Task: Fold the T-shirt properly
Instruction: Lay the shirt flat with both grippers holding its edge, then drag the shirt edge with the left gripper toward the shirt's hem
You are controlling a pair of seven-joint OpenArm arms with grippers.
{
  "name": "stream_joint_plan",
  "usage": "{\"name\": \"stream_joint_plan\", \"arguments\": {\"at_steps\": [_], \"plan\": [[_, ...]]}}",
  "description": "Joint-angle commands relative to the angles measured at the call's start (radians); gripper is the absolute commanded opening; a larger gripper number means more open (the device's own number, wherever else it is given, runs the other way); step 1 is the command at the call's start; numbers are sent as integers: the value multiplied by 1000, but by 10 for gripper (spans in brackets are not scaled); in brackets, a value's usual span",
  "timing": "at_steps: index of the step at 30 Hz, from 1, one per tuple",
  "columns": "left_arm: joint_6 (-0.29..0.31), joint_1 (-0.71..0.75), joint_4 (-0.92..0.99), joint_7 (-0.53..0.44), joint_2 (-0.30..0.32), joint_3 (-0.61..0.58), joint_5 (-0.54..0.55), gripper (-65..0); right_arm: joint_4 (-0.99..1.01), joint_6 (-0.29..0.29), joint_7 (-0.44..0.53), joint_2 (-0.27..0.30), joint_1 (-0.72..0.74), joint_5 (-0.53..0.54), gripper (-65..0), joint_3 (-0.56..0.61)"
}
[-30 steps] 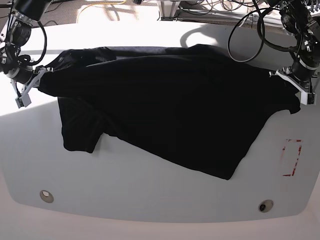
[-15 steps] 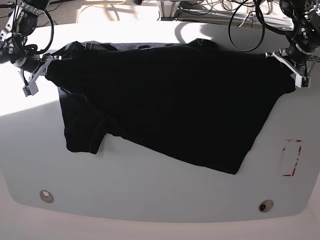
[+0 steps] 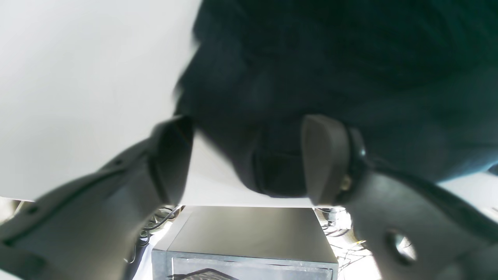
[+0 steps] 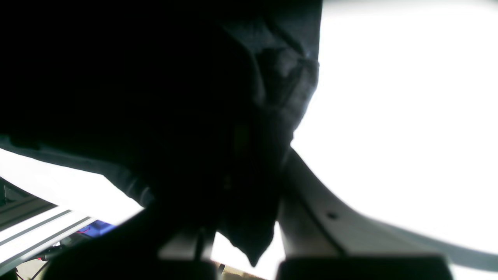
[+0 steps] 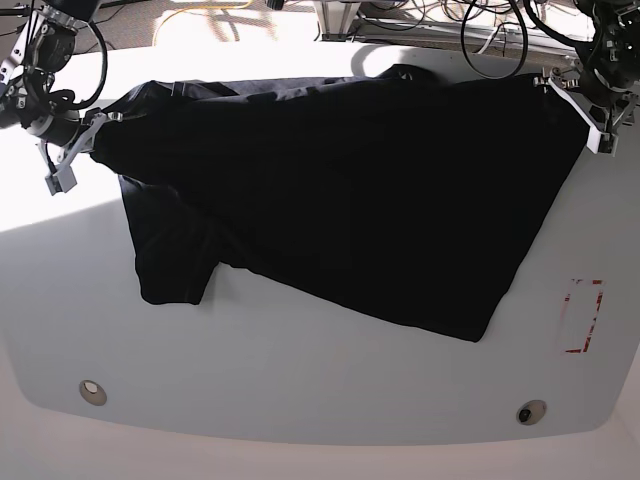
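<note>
The large plain black short-sleeved T-shirt (image 5: 340, 190) of soft matte cloth lies spread over the far half and well into the near half of the white rounded table (image 5: 300, 390), its far edge running close along the table's far edge. One corner reaches the far-right edge, another the far-left edge, and a sleeve hangs down toward the middle on the left. The near strip of the table is bare white surface — open room along the whole near edge and in the near-right corner.

The left gripper (image 3: 245, 155) stands with its jaws wide apart at the far-right edge; a bunched fold of the shirt's corner sits between the dark pads (image 3: 319, 155) but is not pinched. The right gripper (image 5: 75, 150) is closed on the shirt's far-left corner, the cloth gathered up around its fingers.

A red-outlined rectangle mark (image 5: 583, 316) lies near the right edge, clear of the cloth. Two round metal inserts (image 5: 92, 391) sit near the near edge. Beyond the far edge are cables (image 5: 490, 40) and a dark box (image 3: 249, 237).

The right wrist view is black cloth on the left and in the middle, with bare white table on the right — the grip itself is hard to make out there.
</note>
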State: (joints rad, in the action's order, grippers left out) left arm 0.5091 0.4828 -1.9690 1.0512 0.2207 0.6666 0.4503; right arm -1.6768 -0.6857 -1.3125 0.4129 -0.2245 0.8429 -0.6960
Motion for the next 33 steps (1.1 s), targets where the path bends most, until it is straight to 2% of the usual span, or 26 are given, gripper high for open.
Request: {"name": "stream_joint_plan", "arguments": {"at_steps": [1, 3, 9, 17, 20, 24, 29, 33], "plan": [[-2, -12, -19, 19, 15, 3, 12, -154, -21, -12, 18, 22, 12, 20, -650, -7], [0, -25, -22, 56, 15, 3, 17, -153, -21, -12, 18, 22, 14, 20, -650, -6], [64, -169, -20, 131, 15, 22, 48, -171, -52, -12, 18, 5, 29, 19, -650, -6], [56, -457, 55, 140, 16, -3, 38, -178, -55, -12, 18, -10, 33, 19, -650, -6], [13, -571, 144, 140, 38, -49, -8, -176, -55, -12, 18, -13, 49, 19, -650, -6], [3, -711, 311, 131, 49, -106, -86, -174, -53, -12, 18, -35, 64, 16, -650, -6], [3, -847, 570, 30, 49, -140, -176, -174, -61, -12, 17, -45, 75, -33, -650, -4], [3, -922, 762, -118, 50, -173, -222, -174, -53, -12, 14, -50, 96, -64, -650, -4]]}}
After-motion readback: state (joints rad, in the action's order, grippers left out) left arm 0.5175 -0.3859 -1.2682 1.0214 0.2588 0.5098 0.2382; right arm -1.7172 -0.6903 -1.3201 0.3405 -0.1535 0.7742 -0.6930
